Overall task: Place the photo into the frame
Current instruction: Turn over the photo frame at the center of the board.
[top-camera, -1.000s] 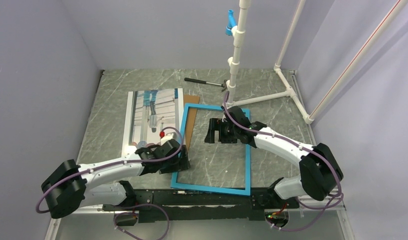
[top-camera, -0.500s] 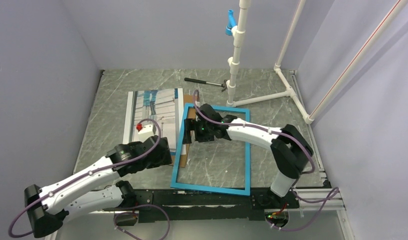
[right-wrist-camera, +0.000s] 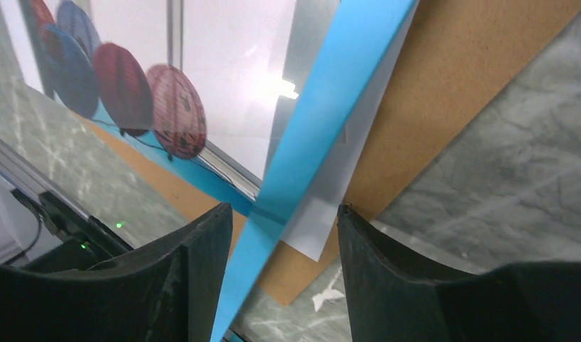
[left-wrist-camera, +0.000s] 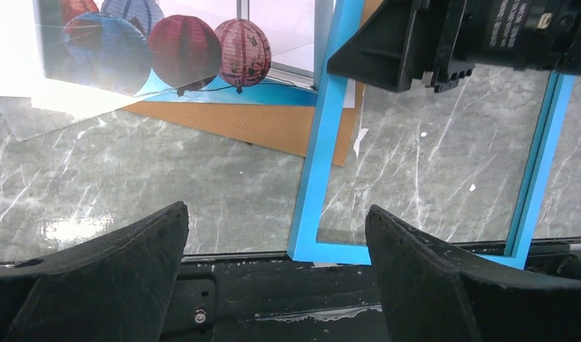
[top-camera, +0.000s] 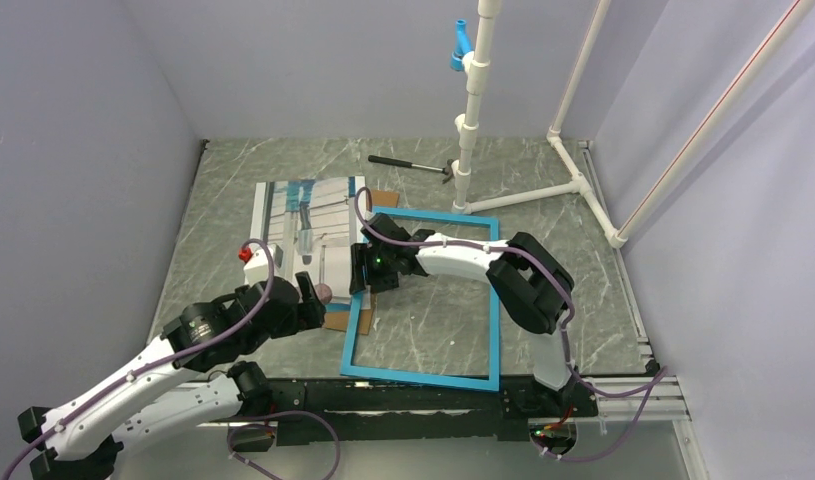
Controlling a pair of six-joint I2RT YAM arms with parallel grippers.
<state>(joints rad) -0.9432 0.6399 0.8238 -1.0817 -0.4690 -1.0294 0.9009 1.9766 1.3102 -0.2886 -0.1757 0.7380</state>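
Observation:
The turquoise frame (top-camera: 495,300) lies flat on the marble table, and the photo (top-camera: 303,232) lies face up just left of it. The photo's white right edge tucks under the frame's left rail (right-wrist-camera: 330,107). My right gripper (top-camera: 363,272) reaches across the frame and straddles that rail (left-wrist-camera: 319,142). Its jaws (right-wrist-camera: 284,210) are partly drawn in and still apart, with a gap on the right side of the rail. My left gripper (top-camera: 318,293) hovers wide open (left-wrist-camera: 275,210) near the frame's near left corner, holding nothing.
A brown backing board (top-camera: 383,200) lies under the photo and the frame's left rail (left-wrist-camera: 259,125). A black hammer (top-camera: 408,165) and a white pipe stand (top-camera: 473,110) are at the back. A black mounting rail (top-camera: 413,392) runs along the near edge.
My right gripper has swept left across the frame to its left rail and its jaws have narrowed. My left arm has pulled back left, away from that rail, staying open.

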